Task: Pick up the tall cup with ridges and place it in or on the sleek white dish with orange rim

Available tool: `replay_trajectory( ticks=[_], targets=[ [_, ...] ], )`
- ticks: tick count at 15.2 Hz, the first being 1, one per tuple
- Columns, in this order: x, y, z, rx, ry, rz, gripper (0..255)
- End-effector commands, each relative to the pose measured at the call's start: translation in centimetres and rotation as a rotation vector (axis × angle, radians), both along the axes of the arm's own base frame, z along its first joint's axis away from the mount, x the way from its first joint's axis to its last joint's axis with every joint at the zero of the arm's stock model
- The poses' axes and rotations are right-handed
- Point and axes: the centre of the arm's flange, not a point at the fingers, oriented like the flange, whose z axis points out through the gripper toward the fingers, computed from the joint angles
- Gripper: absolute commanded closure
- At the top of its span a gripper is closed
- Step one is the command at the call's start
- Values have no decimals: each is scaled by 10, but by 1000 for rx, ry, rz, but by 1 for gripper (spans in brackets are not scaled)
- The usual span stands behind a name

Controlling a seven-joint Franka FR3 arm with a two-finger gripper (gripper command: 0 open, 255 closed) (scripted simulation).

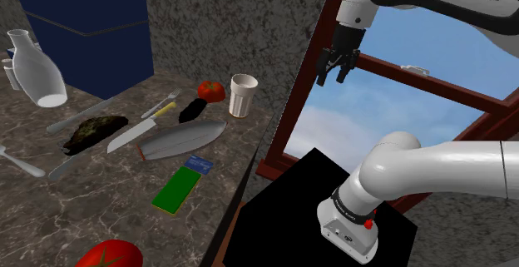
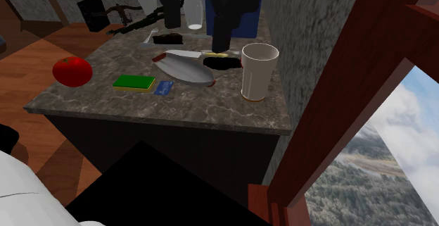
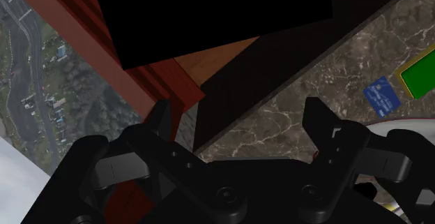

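Note:
The tall ridged cup (image 1: 244,96) is off-white and stands upright near the counter's corner by the wall; in the second exterior view the cup (image 2: 257,71) is at the counter's right end. The oval white dish with an orange-red rim (image 1: 181,140) lies a short way toward the shoulder view's lower left of the cup, also seen as the dish (image 2: 184,68). My gripper (image 1: 337,70) hangs open and empty in the air in front of the window, well off the cup toward the shoulder view's right. In the wrist view the gripper (image 3: 240,128) looks down at the counter's edge.
A tomato (image 1: 210,91), a dark vegetable (image 1: 193,109), a knife (image 1: 141,130) and a fork (image 1: 158,103) crowd around the dish. A green sponge (image 1: 176,190), blue card (image 1: 198,165), big tomato (image 1: 108,254) and white vase (image 1: 37,70) share the counter. The window frame (image 1: 312,116) rises beside it.

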Motion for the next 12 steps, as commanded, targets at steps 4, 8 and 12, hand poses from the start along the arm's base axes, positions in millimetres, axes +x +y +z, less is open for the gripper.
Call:
replay_trajectory(
  ticks=[4,8,12],
  targets=[
    [37,9,-15,-7,7,-3,0],
    [86,20,-37,-16,17,-7,0],
    [135,31,-58,-25,27,-11,0]
  ],
)
